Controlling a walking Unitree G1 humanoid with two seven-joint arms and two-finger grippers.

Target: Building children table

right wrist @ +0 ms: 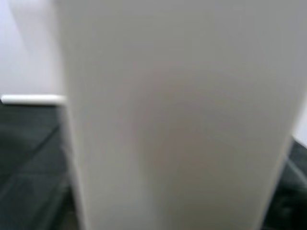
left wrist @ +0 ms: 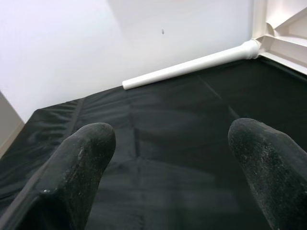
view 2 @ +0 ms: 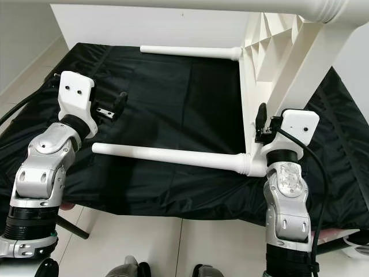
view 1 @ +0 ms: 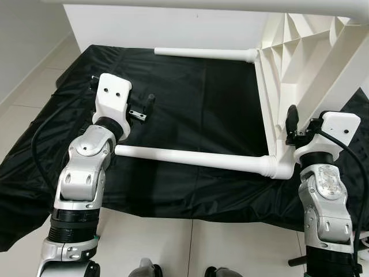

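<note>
Left eye view: a white plastic children's table top (view 1: 300, 55), ribbed on its underside, stands on edge on a black glossy cloth (view 1: 196, 98) spread over a work table on a pale tiled floor (view 1: 167, 242). Two white round plastic legs are fitted to it and run out toward the robot's left: the near leg (view 1: 196, 158) lies along the cloth from a corner socket (view 1: 275, 166), the far leg (view 1: 204, 53) from the upper corner by a white wall (view 1: 173, 26). A third leg (view 1: 230, 4) crosses the top of the frame, close to the camera. The left gripper (view 1: 143, 109) is above the cloth just beyond the free end of the near leg, apart from it. The right gripper (view 1: 291, 122) is up against the table edge just above the corner socket.

Right eye view: same layout. One black finger (view 2: 261, 118) of the right gripper lies on the cloth-side face of the table edge; its partner is hidden, so a grip on the edge is likely but not confirmed.

Left wrist view: the two black fingertips (left wrist: 79, 165) are spread wide with nothing between them, bare cloth beneath, the far leg (left wrist: 192, 67) and wall ahead.

Right wrist view: a blurred white surface, probably the table top (right wrist: 177, 115), sits very close to the lens; a leg (right wrist: 31, 99) and dark cloth show at one side. Finger spacing cannot be told here.
</note>
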